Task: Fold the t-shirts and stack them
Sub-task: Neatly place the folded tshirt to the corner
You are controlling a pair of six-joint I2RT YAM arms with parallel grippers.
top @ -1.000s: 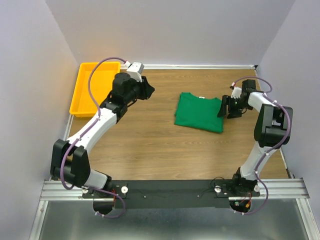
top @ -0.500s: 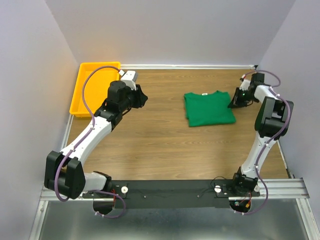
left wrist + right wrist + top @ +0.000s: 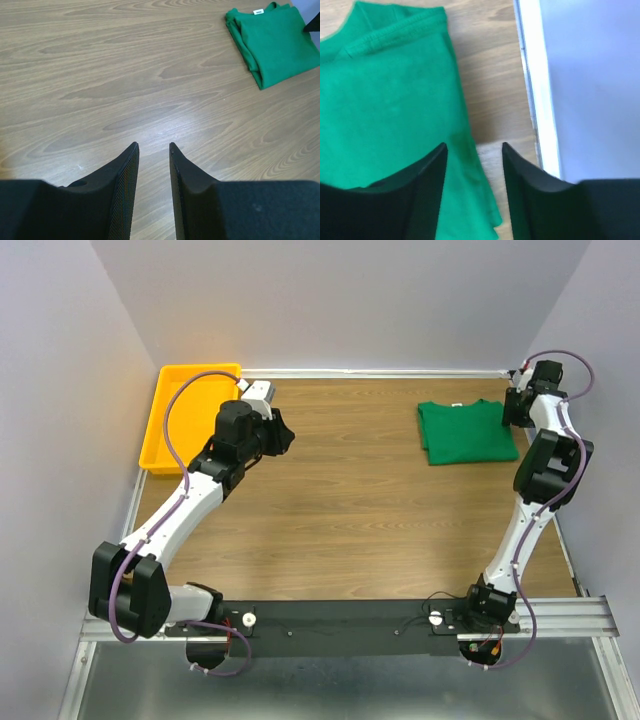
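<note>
The dark-green t-shirt [image 3: 465, 432] lies folded flat on the wooden table at the far right, its white neck label towards the back wall. It also shows in the left wrist view [image 3: 272, 40] and the right wrist view [image 3: 385, 100]. My right gripper [image 3: 518, 410] hovers at the shirt's right edge near the far right corner. Its jaws [image 3: 473, 147] are open, with the shirt's edge lying under the gap between them. My left gripper [image 3: 280, 435] is over bare wood at the far left, well away from the shirt. It is slightly open and empty [image 3: 153, 145].
A yellow plastic tray [image 3: 190, 415] stands at the far left corner behind the left arm. The right wall and its white base strip [image 3: 535, 75] run close beside the right gripper. The back wall is just beyond the shirt.
The shirt has slid to the right and towards the back, together with my right gripper, which moved to the far right corner. The left arm drew back slightly, then stayed still.
</note>
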